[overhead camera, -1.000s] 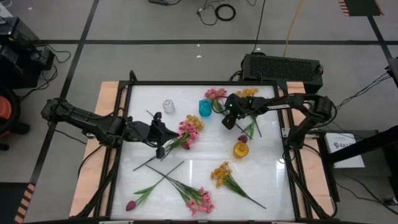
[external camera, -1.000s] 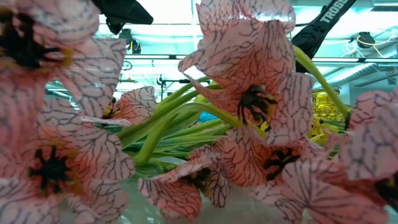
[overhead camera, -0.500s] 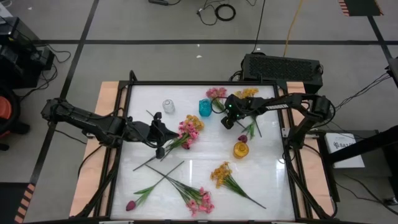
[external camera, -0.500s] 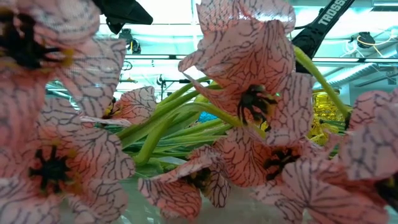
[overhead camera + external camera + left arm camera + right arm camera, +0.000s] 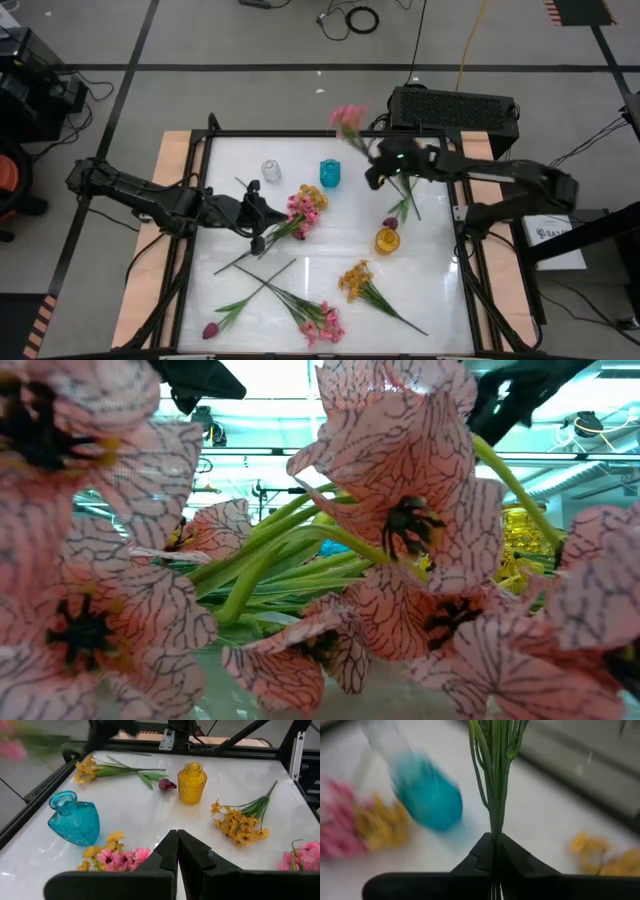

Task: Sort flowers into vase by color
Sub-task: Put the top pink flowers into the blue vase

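Pink spray (image 5: 349,118) aloft at worktop (image 5: 300,262) far edge, stems pinched in right hand (image 5: 378,168), long axis running away from teal vase (image 5: 330,173) just beside. Left hand (image 5: 257,213) pressed together, idle at mixed bunch (image 5: 304,208).

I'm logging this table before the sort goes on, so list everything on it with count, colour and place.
Vases: three; clear and teal at the far side, amber right of centre.
Pink spray: one, lifted over the far edge.
Pink-and-yellow bunch: one, centre.
Pink bunch: one, near edge.
Yellow bunch: one, near the middle.
Yellow spray: one, far right.
Magenta buds: three; beside the amber vase, near-left corner, in the centre bunch.
Left hand: shut, empty, by the centre bunch.
Right hand: shut on the pink spray's stems.
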Action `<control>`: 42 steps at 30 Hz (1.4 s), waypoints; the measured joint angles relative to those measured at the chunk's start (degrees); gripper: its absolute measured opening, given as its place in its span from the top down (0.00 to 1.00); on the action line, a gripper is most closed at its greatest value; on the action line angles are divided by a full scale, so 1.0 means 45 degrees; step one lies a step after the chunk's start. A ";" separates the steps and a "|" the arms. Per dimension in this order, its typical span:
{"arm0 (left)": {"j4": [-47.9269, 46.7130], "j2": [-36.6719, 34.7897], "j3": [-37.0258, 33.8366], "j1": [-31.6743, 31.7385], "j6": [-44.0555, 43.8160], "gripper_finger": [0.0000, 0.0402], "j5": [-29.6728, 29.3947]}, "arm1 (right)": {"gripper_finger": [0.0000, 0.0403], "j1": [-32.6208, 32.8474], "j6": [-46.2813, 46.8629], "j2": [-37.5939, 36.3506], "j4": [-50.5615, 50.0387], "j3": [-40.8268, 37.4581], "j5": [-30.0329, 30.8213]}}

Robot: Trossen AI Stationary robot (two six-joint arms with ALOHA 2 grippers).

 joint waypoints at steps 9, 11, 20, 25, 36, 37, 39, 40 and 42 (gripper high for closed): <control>0.2256 0.0408 0.0019 0.0000 0.0082 0.96 -0.0413 | 0.99 0.1328 -0.0834 -0.3144 0.3823 0.0010 0.0128; 0.3084 0.0745 0.0019 0.0050 0.0094 0.95 -0.0625 | 0.99 0.1869 -0.0837 -0.3201 0.4608 0.0015 0.0087; 0.6132 0.2717 0.0019 0.0604 0.0004 0.78 -0.0385 | 0.99 0.4599 -0.1097 -0.1329 0.8242 0.0019 -0.0199; 0.7204 0.3370 0.0019 0.0636 0.0257 0.60 -0.0360 | 0.99 0.5454 -0.1296 -0.0106 1.0284 0.0015 -0.0175; 0.9735 0.4528 0.0019 0.0672 0.0333 0.44 -0.0471 | 0.99 0.5620 -0.0554 0.2035 1.4100 0.0015 -0.0252; 0.9752 0.4590 0.0019 0.0720 0.0328 0.44 -0.0477 | 0.99 0.5610 -0.0498 0.2206 1.4401 0.0015 -0.0251; 0.9742 0.4734 0.0019 0.0779 0.0148 0.44 -0.0511 | 0.99 0.5610 -0.0470 0.2625 1.5149 0.0015 -0.0267; 0.9755 0.4821 0.0019 0.0842 -0.0062 0.44 -0.0525 | 0.99 0.5605 -0.0464 0.2811 1.5414 0.0013 -0.0400; 0.9750 0.4938 0.0019 0.0938 -0.0289 0.44 -0.0534 | 0.99 0.5609 -0.0387 0.3182 1.6137 0.0010 -0.0809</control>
